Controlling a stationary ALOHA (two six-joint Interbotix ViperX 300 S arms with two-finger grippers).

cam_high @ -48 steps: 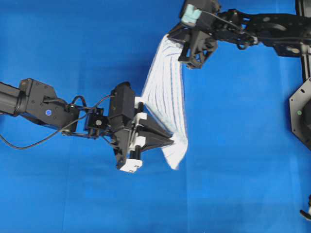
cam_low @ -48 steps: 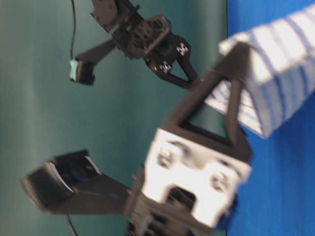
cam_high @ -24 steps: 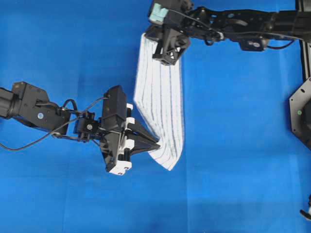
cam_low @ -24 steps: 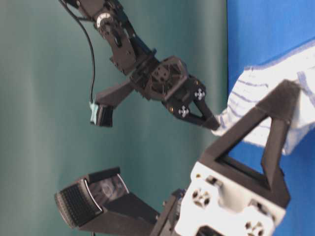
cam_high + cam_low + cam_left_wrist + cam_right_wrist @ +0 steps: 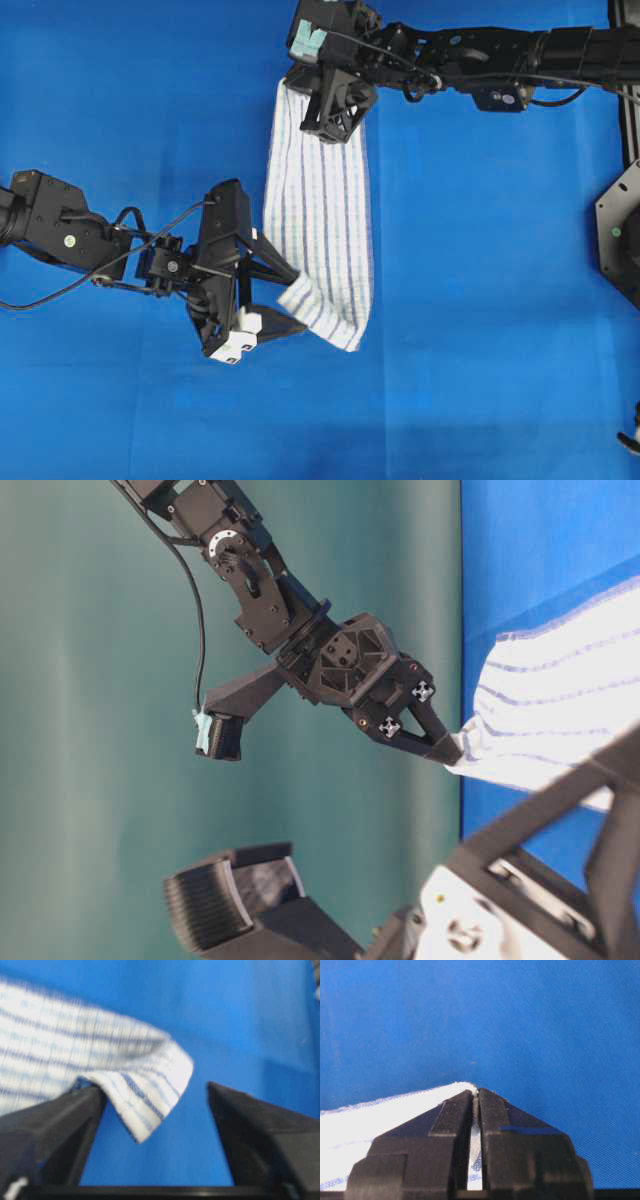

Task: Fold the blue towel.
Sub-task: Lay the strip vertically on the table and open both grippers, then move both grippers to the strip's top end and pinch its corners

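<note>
Overhead exterior view: the blue-striped white towel (image 5: 318, 215) hangs stretched as a long strip between both arms, above the middle of the blue table (image 5: 500, 350). The right tool (image 5: 322, 112), its arm reaching in from the table's far right corner, is clamped tight on the towel's far end. The left tool (image 5: 283, 298) lies level with fingers spread wide; the near corner drapes over one finger (image 5: 65, 1120), seemingly resting rather than pinched.

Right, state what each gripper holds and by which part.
Right gripper: shut on the blue-striped white towel's far corner. Left gripper: open, holding nothing; a towel corner drapes over one finger.
</note>
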